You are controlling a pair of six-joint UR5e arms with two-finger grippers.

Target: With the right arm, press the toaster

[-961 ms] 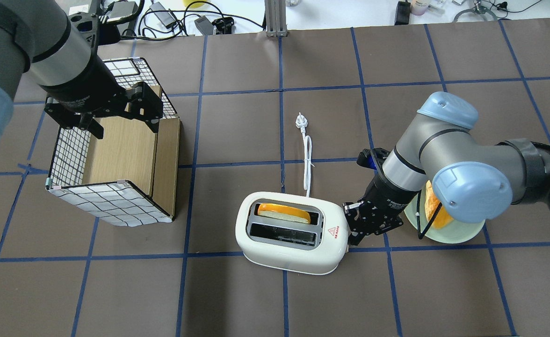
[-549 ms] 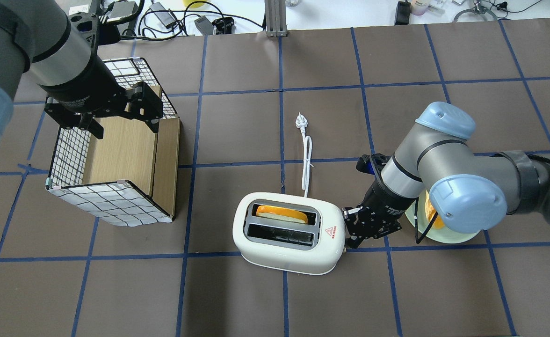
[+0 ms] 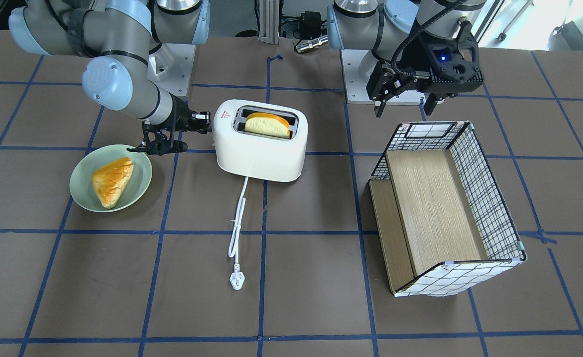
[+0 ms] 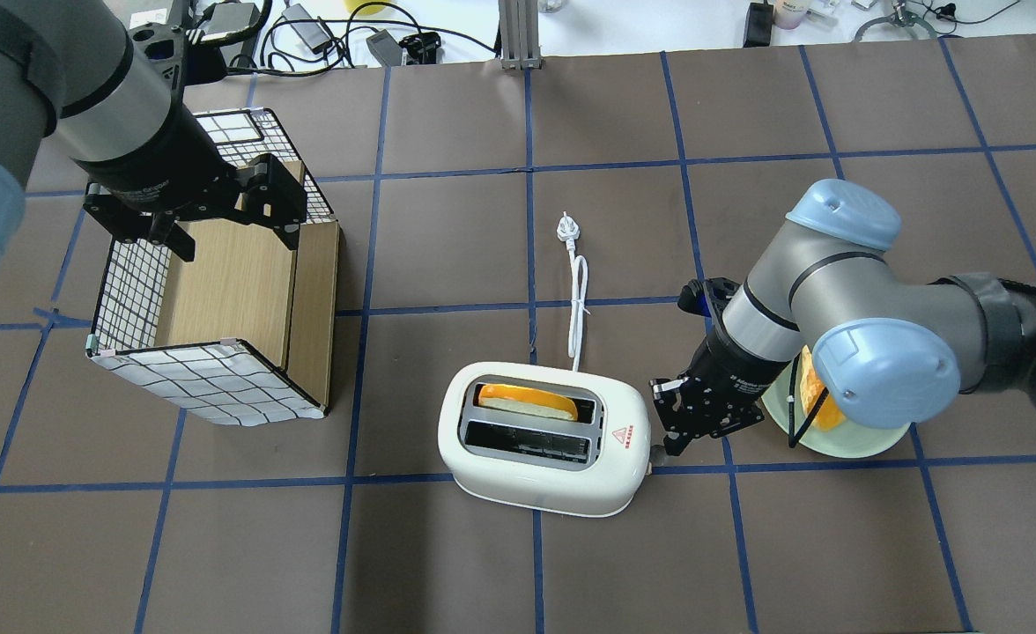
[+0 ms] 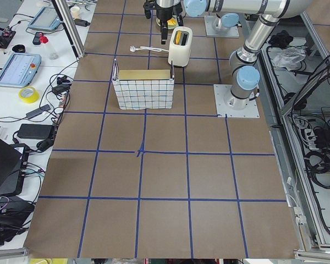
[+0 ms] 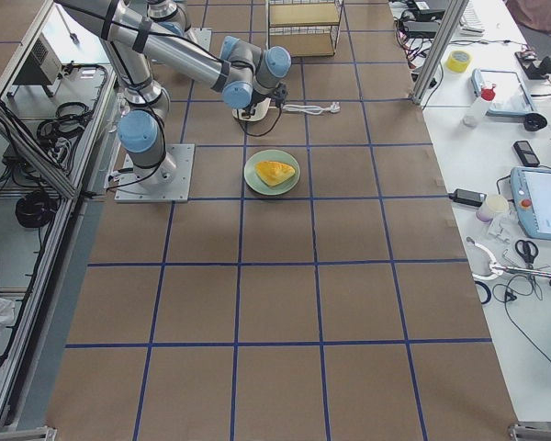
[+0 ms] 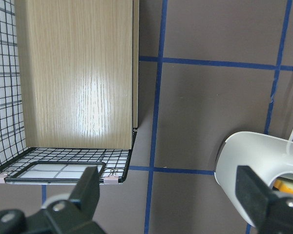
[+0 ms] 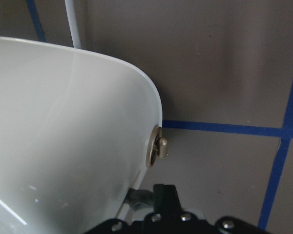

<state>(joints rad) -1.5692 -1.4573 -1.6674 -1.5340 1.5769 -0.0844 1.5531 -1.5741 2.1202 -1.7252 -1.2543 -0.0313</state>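
Reaching from over the green plate [image 3: 140,181], the right end effector [image 4: 664,443], fingers closed on nothing, sits against the short lever end of the toaster [image 4: 540,480]. The toaster stands on the desk [image 4: 447,246] just beside that plate, its long axis running side to side. The left end effector [image 4: 234,238], spread wide, is much farther off.

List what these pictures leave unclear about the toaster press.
- The toaster lever: overhead, the right gripper covers it; the right wrist view cuts it at the bottom edge.
- The pastry on the plate: overhead, the right arm covers most of it.
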